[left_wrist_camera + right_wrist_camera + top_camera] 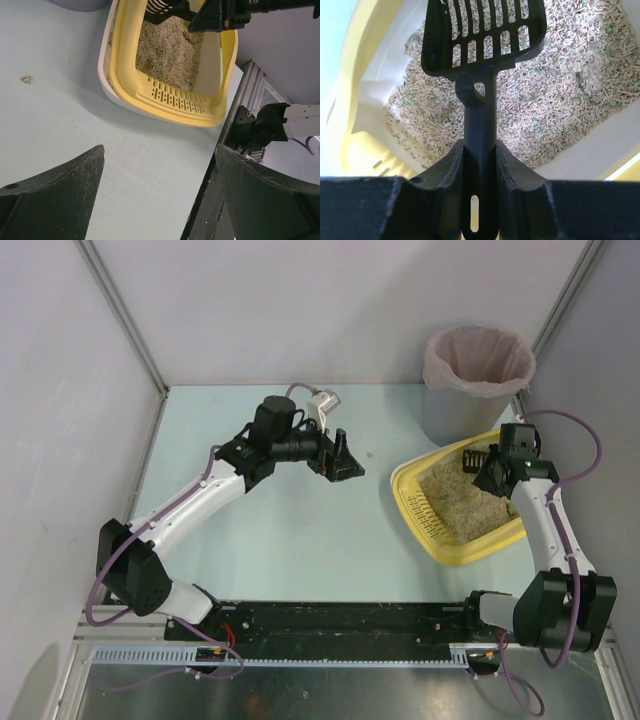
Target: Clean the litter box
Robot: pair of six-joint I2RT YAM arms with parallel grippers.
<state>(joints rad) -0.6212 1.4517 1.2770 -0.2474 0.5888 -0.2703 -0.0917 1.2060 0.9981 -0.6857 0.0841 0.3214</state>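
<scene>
The yellow litter box (437, 530) sits at the right of the table, with beige pellet litter (470, 502) inside. My right gripper (497, 472) hangs over its far right part, shut on the handle of a black slotted scoop (485, 30). In the right wrist view the gripper (480, 150) holds the scoop head above the litter (555, 100), near the far wall. My left gripper (345, 458) is open and empty above the table's middle, left of the box. The left wrist view shows its jaws wide apart (159, 150), with the box rim (170, 107) and scoop (160, 10) beyond.
A grey round bin with a pink liner (478, 380) stands just behind the box at the back right. A small crumb (27, 79) lies on the table left of the box. The black rail (330, 620) runs along the near edge. Walls close in the left, back and right.
</scene>
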